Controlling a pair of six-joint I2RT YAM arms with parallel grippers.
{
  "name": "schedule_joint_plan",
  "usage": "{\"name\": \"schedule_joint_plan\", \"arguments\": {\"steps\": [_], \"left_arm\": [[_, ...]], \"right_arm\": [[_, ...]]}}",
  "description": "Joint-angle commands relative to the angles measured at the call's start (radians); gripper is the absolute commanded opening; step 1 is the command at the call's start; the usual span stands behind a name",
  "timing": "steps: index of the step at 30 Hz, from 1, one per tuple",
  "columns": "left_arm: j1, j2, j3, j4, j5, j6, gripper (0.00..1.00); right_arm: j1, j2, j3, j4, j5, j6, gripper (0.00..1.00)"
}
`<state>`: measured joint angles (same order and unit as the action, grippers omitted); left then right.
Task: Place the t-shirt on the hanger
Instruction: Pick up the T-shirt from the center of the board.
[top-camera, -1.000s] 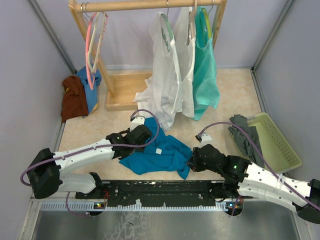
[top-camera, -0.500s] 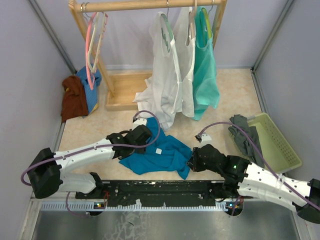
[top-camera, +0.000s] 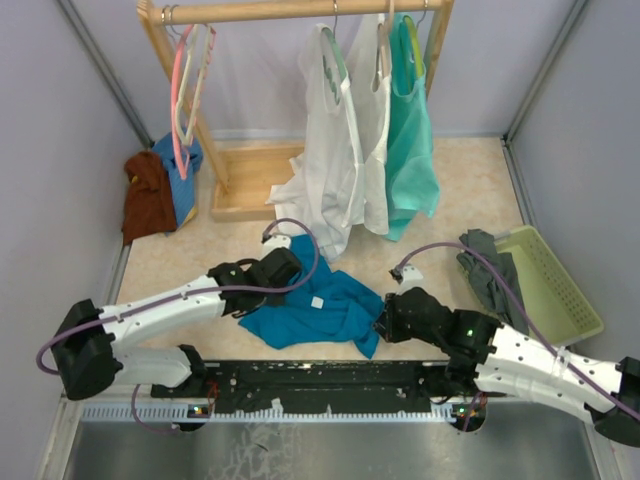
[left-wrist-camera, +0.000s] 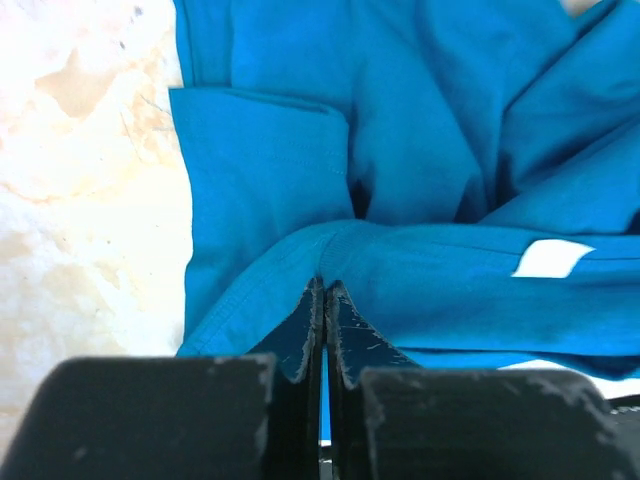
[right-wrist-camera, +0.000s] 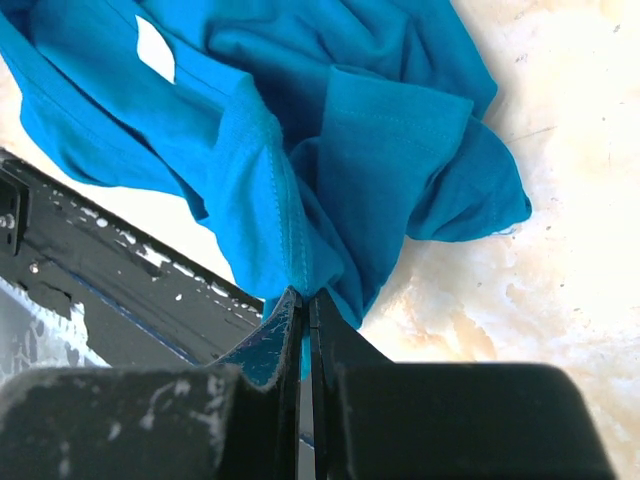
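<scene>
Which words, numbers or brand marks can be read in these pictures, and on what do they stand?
None can be read. The small white label on the teal t-shirt looks blank in both wrist views and is too small to read in the top view.

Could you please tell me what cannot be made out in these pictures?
1. Which part of the t-shirt the left gripper and right gripper pinch: wrist views show only folds; from above, the wrists cover the pinches.
2. Print on the white label: too small, washed out, left wrist view.
3. The clothes heap, top view: partly behind the rack post.
</scene>
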<state>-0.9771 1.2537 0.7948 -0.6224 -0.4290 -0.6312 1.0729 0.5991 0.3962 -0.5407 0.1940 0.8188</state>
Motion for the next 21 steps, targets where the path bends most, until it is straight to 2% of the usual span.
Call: {"name": "schedule_joint_plan", "arguments": {"steps": [1, 11, 21], "left_arm": [[0.004, -0.074, 0.093, -0.057, -0.044, 0.014, 0.0], [0.005, -0.185, 0.314, -0.078, -0.141, 0.129, 0.0], [0.005, -0.247, 0.604, -0.118, -0.217, 0.291, 0.0]], "right_arm": [[0.004, 0.017, 0.099, 0.024, 0.036, -0.032, 0.0], [0.0, 0.193, 0.409, -0.071, 0.217, -0.191, 0.0], [-0.007, 0.246, 0.775, -0.097, 0.308, -0.379, 0.0]]}}
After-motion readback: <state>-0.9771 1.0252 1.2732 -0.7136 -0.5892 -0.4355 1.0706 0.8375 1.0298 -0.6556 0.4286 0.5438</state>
